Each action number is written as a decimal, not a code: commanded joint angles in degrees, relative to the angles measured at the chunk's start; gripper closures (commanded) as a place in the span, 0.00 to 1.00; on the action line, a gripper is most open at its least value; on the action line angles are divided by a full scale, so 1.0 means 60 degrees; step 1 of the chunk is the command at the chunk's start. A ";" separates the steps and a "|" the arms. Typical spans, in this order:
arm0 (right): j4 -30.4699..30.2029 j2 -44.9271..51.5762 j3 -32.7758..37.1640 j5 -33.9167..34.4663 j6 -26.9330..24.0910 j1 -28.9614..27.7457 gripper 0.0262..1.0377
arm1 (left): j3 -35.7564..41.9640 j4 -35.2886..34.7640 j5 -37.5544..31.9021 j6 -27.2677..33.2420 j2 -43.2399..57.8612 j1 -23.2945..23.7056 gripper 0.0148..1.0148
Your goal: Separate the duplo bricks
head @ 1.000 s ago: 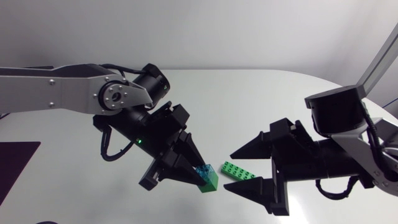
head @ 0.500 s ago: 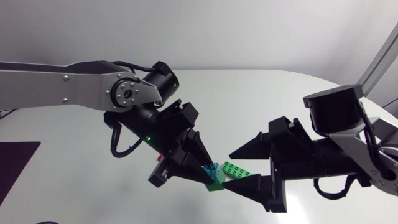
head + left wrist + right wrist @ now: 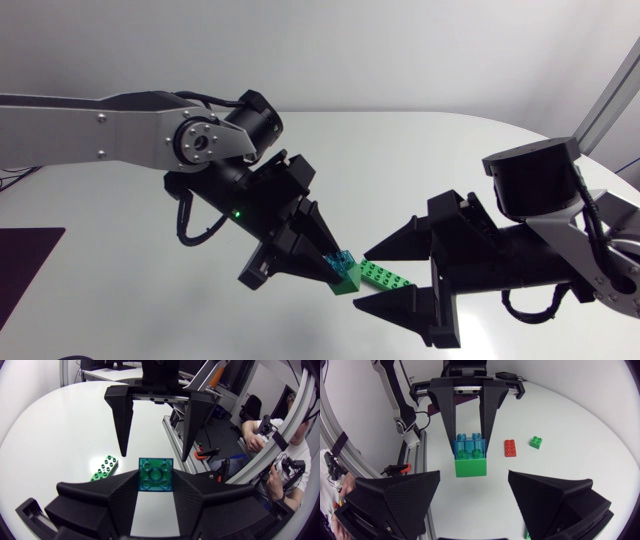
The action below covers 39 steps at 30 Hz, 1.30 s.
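A clear blue brick (image 3: pixel 335 264) sits pressed onto a green brick (image 3: pixel 347 284), and my left gripper (image 3: pixel 332 272) is shut on the blue one, holding the pair above the table. In the left wrist view only the blue brick's studded face (image 3: pixel 155 474) shows between the fingers (image 3: pixel 115 505). My right gripper (image 3: pixel 364 274) stands open just right of the pair. In the right wrist view the green brick (image 3: pixel 471 467) hangs under the blue brick (image 3: pixel 470 446), ahead of the gap between my wide fingers (image 3: pixel 395 502).
A long flat green brick (image 3: pixel 386 275) lies on the table under the right gripper, and it also shows beside the left gripper (image 3: pixel 104 468). A red brick (image 3: pixel 510 448) and a small green brick (image 3: pixel 535 442) lie on the table behind the left gripper.
My left arm has carried the blue-and-green pair to the right, up to the right gripper's open fingers. The right gripper has shifted slightly towards it.
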 commanded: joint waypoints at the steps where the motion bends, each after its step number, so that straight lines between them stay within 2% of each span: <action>1: 0.0100 0.0049 0.0040 -0.0064 0.0267 0.0085 0.06 | 0.0212 0.0020 0.0134 -0.0166 0.0221 -0.0172 0.72; 13: 0.0232 0.0269 0.0055 -0.0122 0.0253 0.0217 0.16 | 0.0256 0.0137 0.0148 -0.0357 0.0235 -0.0304 0.72; 16: 0.0261 0.0269 0.0069 -0.0152 0.0253 0.0290 0.24 | 0.0271 0.0152 0.0148 -0.0371 0.0265 -0.0392 0.72; 19: 0.0290 0.0254 0.0069 -0.0152 0.0253 0.0349 0.35 | 0.0286 0.0240 0.0148 -0.0474 0.0294 -0.0450 0.72; 23: 0.0364 0.0240 -0.0004 -0.0152 0.0223 0.0452 0.59 | 0.0374 0.0240 0.0148 -0.0533 0.0323 -0.0479 0.72; 25: 0.0364 0.0210 -0.0019 -0.0137 0.0209 0.0466 0.74 | 0.0388 0.0284 0.0148 -0.0547 0.0338 -0.0479 0.72; 26: 0.0364 0.0210 -0.0019 -0.0137 0.0209 0.0466 0.76 | 0.0403 0.0284 0.0148 -0.0547 0.0338 -0.0479 0.72; 39: 0.0305 0.0166 -0.0121 -0.0152 0.0194 0.0466 0.77 | 0.0520 0.0284 0.0148 -0.0620 0.0221 -0.0450 0.72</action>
